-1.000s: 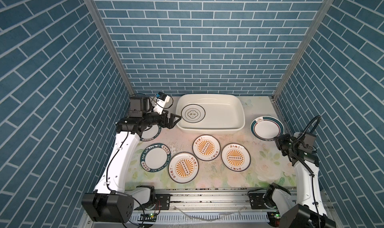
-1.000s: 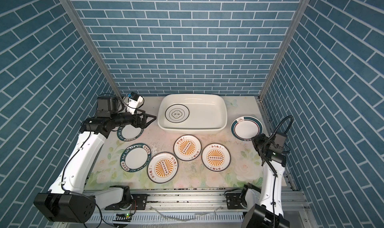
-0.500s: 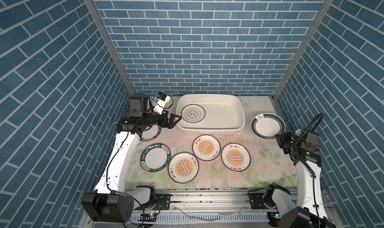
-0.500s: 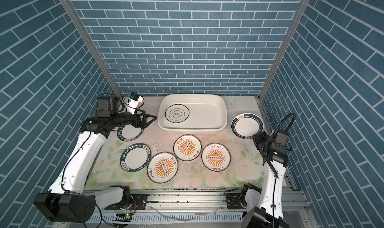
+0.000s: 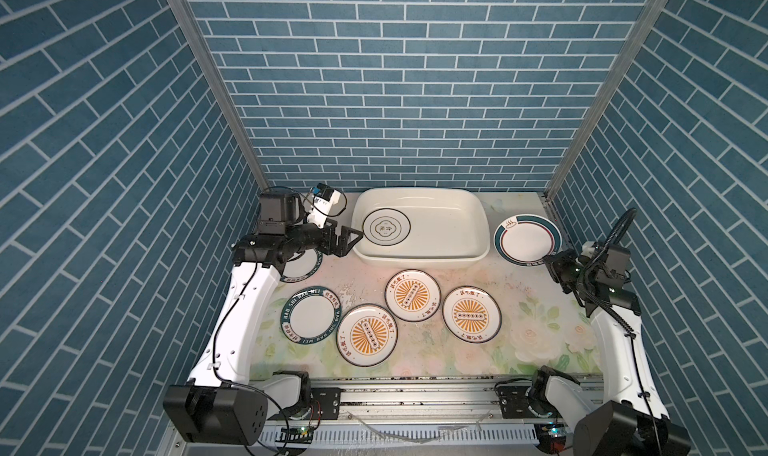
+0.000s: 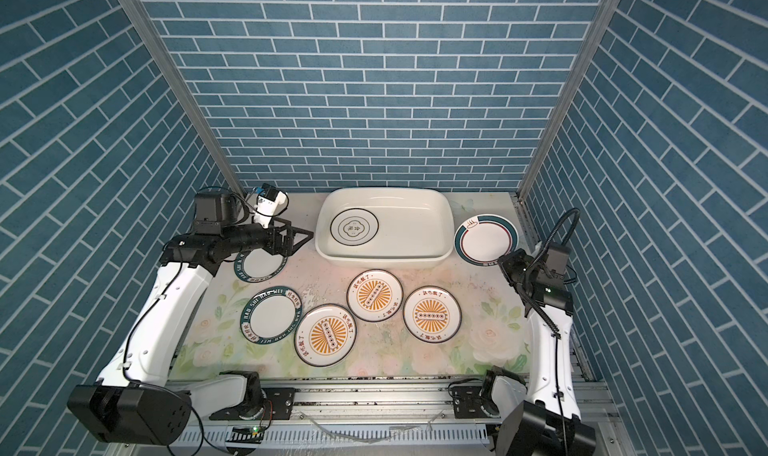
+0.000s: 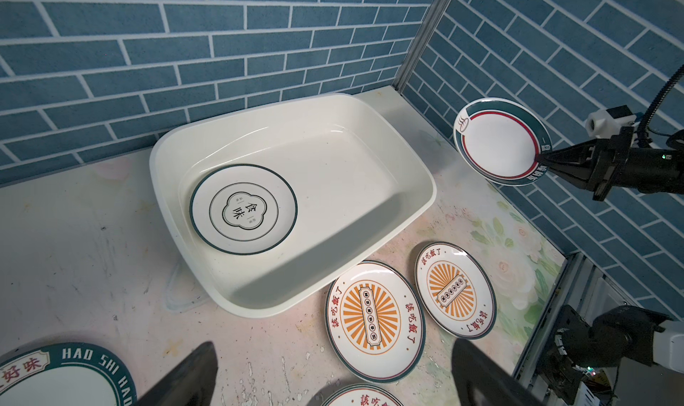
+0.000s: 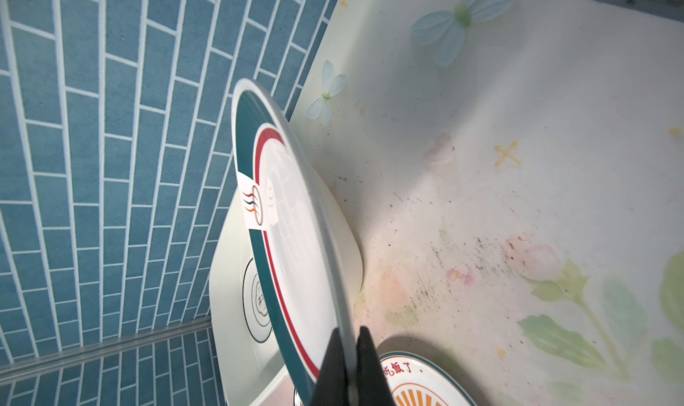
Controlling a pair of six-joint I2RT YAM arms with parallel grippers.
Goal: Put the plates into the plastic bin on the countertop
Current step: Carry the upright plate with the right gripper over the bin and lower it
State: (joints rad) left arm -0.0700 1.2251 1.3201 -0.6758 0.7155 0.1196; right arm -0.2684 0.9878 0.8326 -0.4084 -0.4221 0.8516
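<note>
The white plastic bin [image 5: 419, 260] [image 6: 382, 260] [image 7: 414, 215] stands at the back of the floral countertop [image 5: 540, 329], with one thin-ringed plate [image 5: 386, 228] [image 7: 243, 209] lying in its left end. My right gripper [image 5: 549, 262] [image 6: 505, 261] [image 8: 348, 335] is shut on the rim of a teal-and-red banded plate [image 5: 527, 239] [image 8: 296, 237], held tilted above the counter, right of the bin. My left gripper [image 5: 351, 241] [image 7: 333, 348] hangs open and empty by the bin's left end. Three orange sunburst plates [image 5: 412, 295] lie in front of the bin.
Two teal lettered plates lie at the left: one [image 5: 311, 321] fully in view, the other [image 5: 301, 266] partly under my left arm. Blue brick walls close in three sides; a metal rail [image 5: 415, 391] runs along the front edge.
My right gripper has lifted the teal-and-red plate a little higher off the counter. The left arm has not moved.
</note>
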